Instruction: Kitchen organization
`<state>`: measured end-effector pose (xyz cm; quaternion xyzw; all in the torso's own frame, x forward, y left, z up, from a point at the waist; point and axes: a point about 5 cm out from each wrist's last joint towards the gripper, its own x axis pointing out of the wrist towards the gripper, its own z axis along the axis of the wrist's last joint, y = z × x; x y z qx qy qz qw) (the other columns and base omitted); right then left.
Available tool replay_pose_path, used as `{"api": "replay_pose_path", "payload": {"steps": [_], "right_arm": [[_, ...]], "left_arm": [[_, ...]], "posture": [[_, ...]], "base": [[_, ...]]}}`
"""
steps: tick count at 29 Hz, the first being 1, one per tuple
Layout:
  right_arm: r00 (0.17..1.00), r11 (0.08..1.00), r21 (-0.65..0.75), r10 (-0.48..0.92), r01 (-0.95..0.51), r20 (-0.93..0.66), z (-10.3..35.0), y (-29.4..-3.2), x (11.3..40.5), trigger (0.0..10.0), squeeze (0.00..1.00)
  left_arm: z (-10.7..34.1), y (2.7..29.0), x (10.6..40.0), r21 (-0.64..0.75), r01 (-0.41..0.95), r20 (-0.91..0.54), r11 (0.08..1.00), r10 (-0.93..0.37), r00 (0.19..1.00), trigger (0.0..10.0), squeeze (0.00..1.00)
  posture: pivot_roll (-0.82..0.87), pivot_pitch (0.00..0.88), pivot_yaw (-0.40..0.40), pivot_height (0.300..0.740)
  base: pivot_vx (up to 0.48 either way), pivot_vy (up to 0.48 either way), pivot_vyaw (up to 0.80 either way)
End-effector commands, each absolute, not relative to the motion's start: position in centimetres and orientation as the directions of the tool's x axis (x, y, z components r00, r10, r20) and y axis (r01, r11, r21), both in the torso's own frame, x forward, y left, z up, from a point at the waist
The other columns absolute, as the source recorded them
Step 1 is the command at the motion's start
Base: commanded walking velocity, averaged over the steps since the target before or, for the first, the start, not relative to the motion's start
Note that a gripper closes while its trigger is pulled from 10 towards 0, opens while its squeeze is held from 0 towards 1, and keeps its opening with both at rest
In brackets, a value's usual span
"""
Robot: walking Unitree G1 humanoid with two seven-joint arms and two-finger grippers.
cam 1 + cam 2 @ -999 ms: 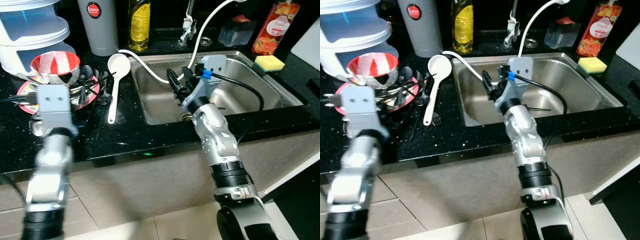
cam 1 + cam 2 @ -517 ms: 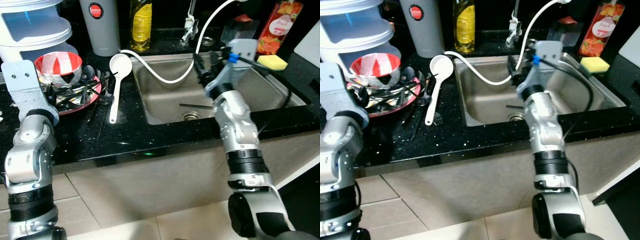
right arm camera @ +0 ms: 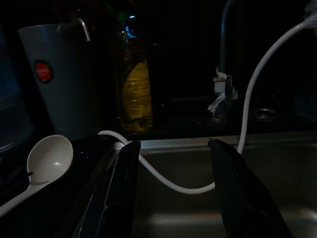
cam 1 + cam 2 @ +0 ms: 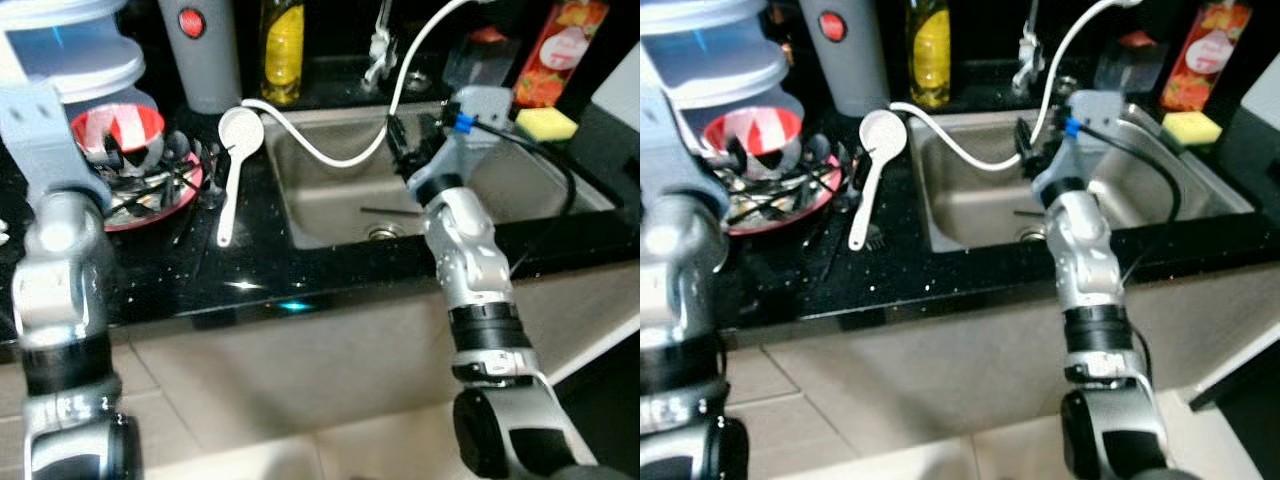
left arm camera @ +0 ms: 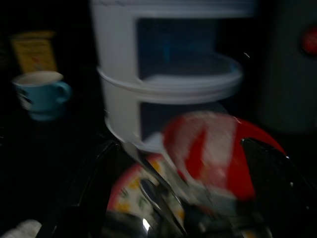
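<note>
Centrally, the right gripper (image 4: 405, 150) hangs over one steel sink (image 4: 560, 190), fingers apart around nothing. Upper left, the left gripper (image 5: 188, 198), fingers spread, faces one red-and-white bowl (image 4: 117, 128) beside one white ladle (image 4: 234, 165).

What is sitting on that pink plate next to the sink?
On the pink plate sits a red-and-white bowl with a tangle of dark utensils lying beside it. The bowl and utensils cover most of the plate's surface, so whatever lies under them is hidden.
</note>
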<state>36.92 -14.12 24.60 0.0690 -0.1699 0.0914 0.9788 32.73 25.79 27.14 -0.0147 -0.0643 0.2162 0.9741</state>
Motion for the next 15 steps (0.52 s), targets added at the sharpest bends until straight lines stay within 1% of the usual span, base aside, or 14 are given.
{"api": "replay_pose_path", "payload": {"steps": [1, 2, 3, 9, 15], "right_arm": [[0.923, 0.972, 0.111, 0.155, -0.206, 0.352, 24.7, -14.1, 36.9, 10.0, 0.0], [0.923, 0.972, 0.109, 0.157, -0.207, 0.351, 24.6, -14.1, 36.8, 10.0, 0.0], [0.923, 0.973, 0.108, 0.156, -0.205, 0.351, 24.5, -14.1, 36.7, 10.0, 0.0], [0.925, 0.976, 0.104, 0.142, -0.19, 0.352, 24.6, -14.7, 36.6, 10.0, 0.0], [0.923, 0.975, 0.103, 0.149, -0.197, 0.354, 24.5, -14.4, 36.6, 10.0, 0.0]], "left_arm": [[26.4, 26.7, 33.1, -0.062, -0.449, 0.073, 0.891, 0.453, 0.889, 10.0, 1.0], [26.5, 27.4, 33.9, -0.1, -0.451, 0.037, 0.887, 0.457, 0.889, 10.0, 1.0], [26.4, 27.5, 34.1, -0.105, -0.449, 0.024, 0.888, 0.453, 0.891, 10.0, 0.0], [26.2, 27.5, 34.6, -0.11, -0.44, 0.013, 0.891, 0.444, 0.896, 10.0, 0.0], [26.2, 27.8, 35.1, -0.129, -0.441, 0.021, 0.888, 0.447, 0.894, 10.0, 0.0]], "posture": [[0.06, 0.0, 0.003, 0.74], [0.04, 0.0, 0.01, 0.74], [0.03, 0.0, 0.012, 0.74], [0.03, 0.0, 0.013, 0.74], [0.03, 0.0, 0.012, 0.74]], "base": [[0.0, 0.0, 0.0], [0.0, 0.0, 0.0], [0.0, 0.0, 0.0], [0.0, 0.0, 0.0], [0.0, 0.0, 0.0]]}}
